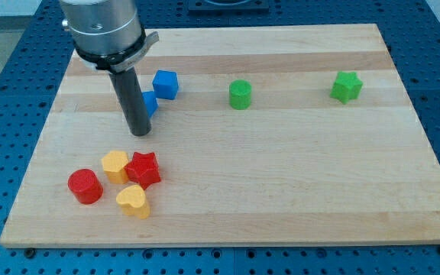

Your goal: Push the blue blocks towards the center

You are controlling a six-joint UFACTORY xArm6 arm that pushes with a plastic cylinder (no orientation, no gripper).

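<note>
A blue cube (166, 84) lies at the board's upper left. A second blue block (150, 103) sits just below and left of it, partly hidden behind my rod, so its shape is unclear. My tip (140, 133) rests on the board just below and left of that hidden blue block, close to or touching it. The rod rises from there to the arm's grey end at the view's top left.
A green cylinder (240, 95) lies at the top middle and a green star (346, 86) at the top right. At the lower left sit a red cylinder (85, 186), a yellow block (115, 165), a red star (143, 169) and a yellow heart (133, 201). The wooden board (296, 191) lies on a blue perforated table.
</note>
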